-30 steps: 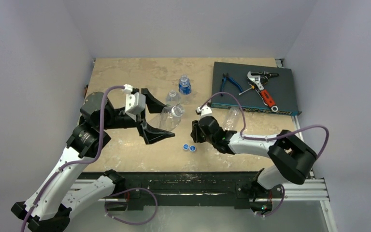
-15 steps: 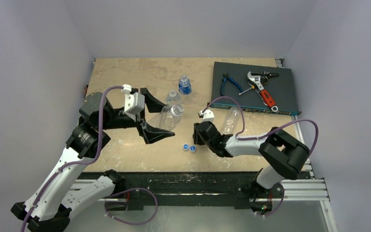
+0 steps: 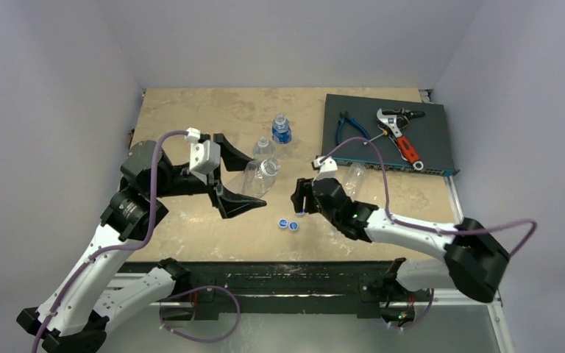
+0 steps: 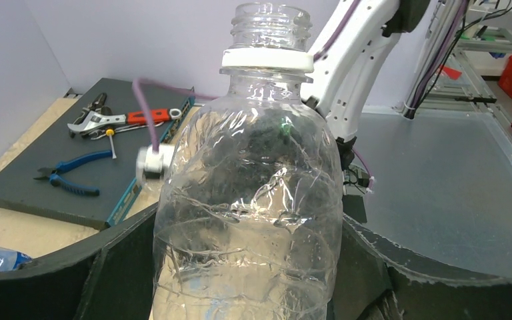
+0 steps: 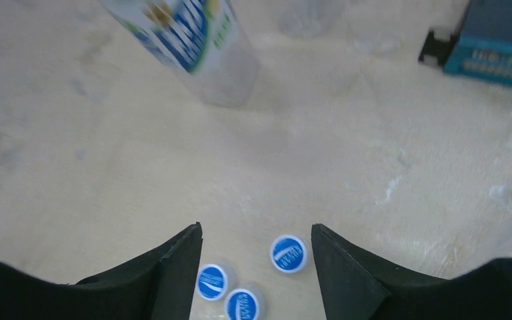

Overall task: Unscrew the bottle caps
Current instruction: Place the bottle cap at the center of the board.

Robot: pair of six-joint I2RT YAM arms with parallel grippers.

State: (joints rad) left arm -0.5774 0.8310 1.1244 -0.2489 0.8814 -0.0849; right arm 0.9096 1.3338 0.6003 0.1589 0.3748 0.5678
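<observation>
The left gripper [image 3: 254, 182] clasped a crinkled clear bottle [image 4: 250, 200], its threaded neck bare, tilted above the mottled beige tabletop [image 3: 191, 110]. The right gripper [image 5: 257, 233] hung with jaws spread over three blue caps [image 5: 288, 253] lying loose on the table, a labelled bottle [image 5: 193, 40] beyond them. Pale walls [image 3: 287, 37] enclosed three sides; a dark box [image 3: 427, 140] bore pliers [image 3: 352, 126] and a wrench [image 3: 397, 136].
</observation>
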